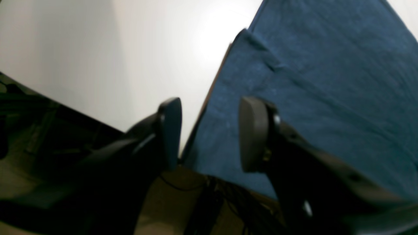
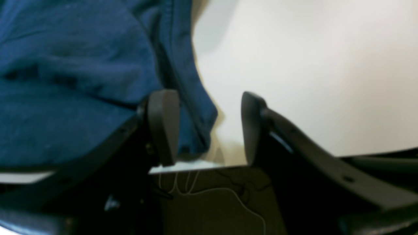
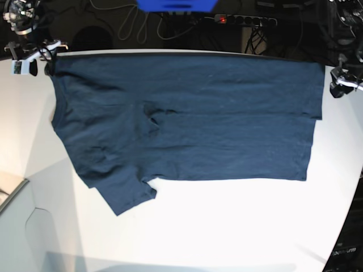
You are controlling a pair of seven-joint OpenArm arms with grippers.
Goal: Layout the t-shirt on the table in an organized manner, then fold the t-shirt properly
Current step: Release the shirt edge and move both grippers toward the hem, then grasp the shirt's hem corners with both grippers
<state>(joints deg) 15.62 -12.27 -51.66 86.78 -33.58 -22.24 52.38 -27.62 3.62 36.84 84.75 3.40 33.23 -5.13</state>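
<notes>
the left gripper (image 1: 209, 133) and the right gripper (image 2: 210, 129) both stand with jaws apart and nothing between them, each just off one far corner of the t-shirt (image 3: 187, 124). the shirt lies along the far edge of the table (image 3: 238, 226), folded lengthwise, one sleeve trailing toward the near side, so the corners were likely let go here to set that fold.

Both wrist views are coming through blurred, so the weave and seams of the t-shirt (image 1: 310, 98) are smearing together. In the base view both arms are running off the top corners. The counter (image 3: 227, 226) is getting cut off by the bottom and side edges. Cables beyond the counter's far edge are sitting too dark to sort out.
</notes>
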